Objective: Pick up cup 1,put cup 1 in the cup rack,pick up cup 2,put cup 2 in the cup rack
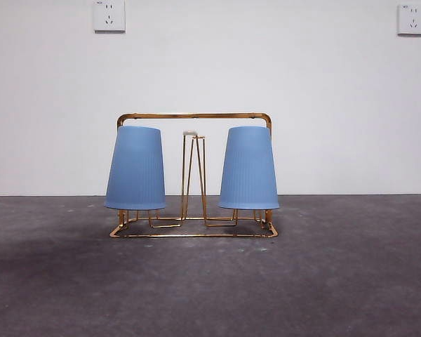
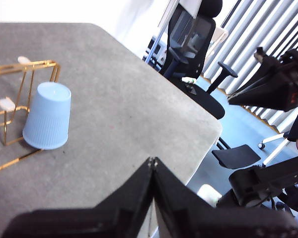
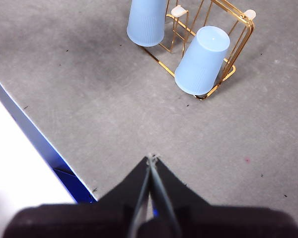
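Observation:
Two light blue cups hang upside down on the gold wire cup rack [image 1: 194,116], one on the left [image 1: 135,168] and one on the right [image 1: 248,168]. A bare hairpin peg [image 1: 194,175] stands between them. The right wrist view shows both cups [image 3: 146,20] [image 3: 202,59] on the cup rack [image 3: 238,39], well away from my right gripper [image 3: 151,158], which is shut and holds nothing. The left wrist view shows one cup [image 2: 47,121] at a corner of the cup rack [image 2: 20,67]. My left gripper [image 2: 152,161] is shut, empty and far from it. Neither arm appears in the front view.
The grey table [image 1: 210,281] ends at a white wall with two sockets [image 1: 109,15] [image 1: 412,19]. The table's edge [image 3: 35,134] runs close to my right gripper. Beyond the table's rounded corner [image 2: 208,124] are an office chair [image 2: 193,34] and dark arm hardware [image 2: 273,89].

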{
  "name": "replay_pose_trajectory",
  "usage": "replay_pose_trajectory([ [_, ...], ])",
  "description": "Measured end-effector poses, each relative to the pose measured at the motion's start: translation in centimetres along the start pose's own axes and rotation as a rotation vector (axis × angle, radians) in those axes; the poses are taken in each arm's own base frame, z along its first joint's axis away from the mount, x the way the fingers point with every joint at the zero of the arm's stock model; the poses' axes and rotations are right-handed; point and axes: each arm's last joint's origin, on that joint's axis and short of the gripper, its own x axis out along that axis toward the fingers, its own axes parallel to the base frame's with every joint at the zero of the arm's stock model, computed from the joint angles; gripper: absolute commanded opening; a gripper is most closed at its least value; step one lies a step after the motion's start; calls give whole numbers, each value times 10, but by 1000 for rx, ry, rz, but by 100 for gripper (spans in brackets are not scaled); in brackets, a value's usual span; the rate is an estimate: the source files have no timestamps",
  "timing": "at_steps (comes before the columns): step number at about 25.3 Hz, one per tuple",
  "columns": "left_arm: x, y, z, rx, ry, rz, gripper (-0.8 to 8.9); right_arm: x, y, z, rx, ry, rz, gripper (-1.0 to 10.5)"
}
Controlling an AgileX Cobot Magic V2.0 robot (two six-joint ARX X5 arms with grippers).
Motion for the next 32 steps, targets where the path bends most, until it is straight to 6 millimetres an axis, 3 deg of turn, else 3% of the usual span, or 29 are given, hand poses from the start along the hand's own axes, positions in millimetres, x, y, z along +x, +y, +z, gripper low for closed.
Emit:
replay_pose_trajectory([
  [5,2,2,8,171,-77,104,-4,1,0,0,0,3,-2,5],
  [11,7,17,13,346,-94,473,-4,1,0,1,0,6,-9,5],
  [14,-1,26,16,386,-110,678,-4,1,0,1,0,6,-9,5],
  [19,-21,38,12,446,-196,791,-4,1,-1,1,0,7,-13,5],
  [25,-33,60,-29,513,-352,897,-3,1,-1,1,0,7,-13,5],
  [32,-19,97,-108,468,-315,947,-4,1,-1,1,0,7,-14,5],
])
